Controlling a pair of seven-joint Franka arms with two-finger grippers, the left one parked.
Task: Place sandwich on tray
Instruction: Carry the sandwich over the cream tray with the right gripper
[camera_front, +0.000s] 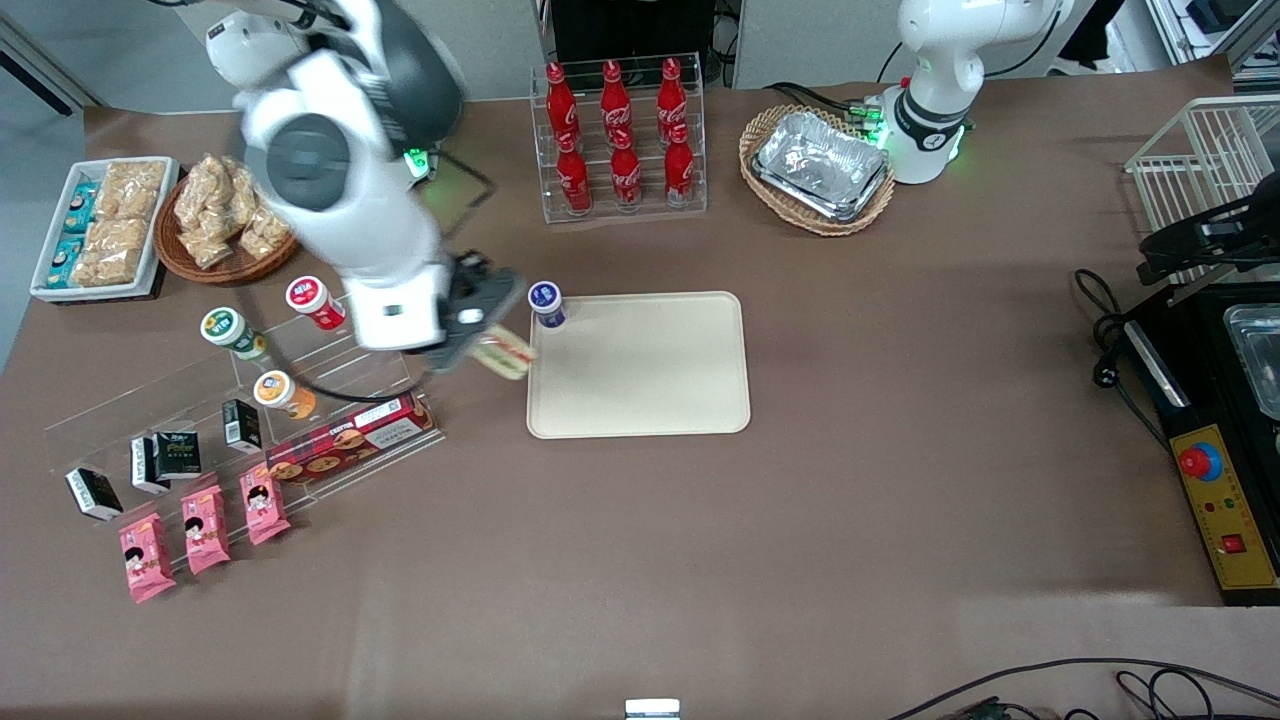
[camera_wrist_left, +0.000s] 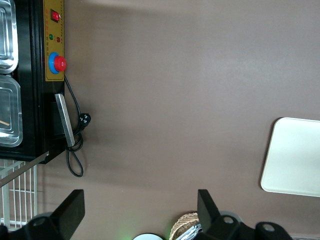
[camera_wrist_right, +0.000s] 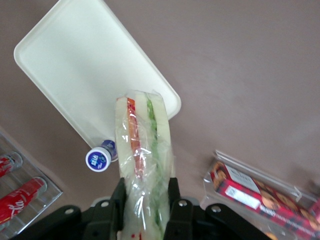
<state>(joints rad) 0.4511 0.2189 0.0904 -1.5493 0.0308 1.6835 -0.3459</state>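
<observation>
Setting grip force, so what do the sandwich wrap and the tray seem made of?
The sandwich, clamped in the hand above the tray's edge, looks wrapped in thin clear film: it crinkles and shows the filling. The tray looks like matte cream plastic, smooth with a low moulded rim.

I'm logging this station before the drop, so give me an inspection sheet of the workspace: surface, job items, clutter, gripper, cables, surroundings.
Surface: brown table, no spills seen.
Job's things: sandwich held in the air at the tray's edge nearest the working arm; tray flat, with only a blue-lidded cup at one corner.
Clutter: cola bottles in a clear rack, foil trays in a wicker basket, cookie box, pink snack packs, snack bags.
Gripper: gripper shut on the sandwich, above the table beside the tray.
Cables: black cable coiled toward the parked arm's end.
Surroundings: control box with a red button, white wire rack.
</observation>
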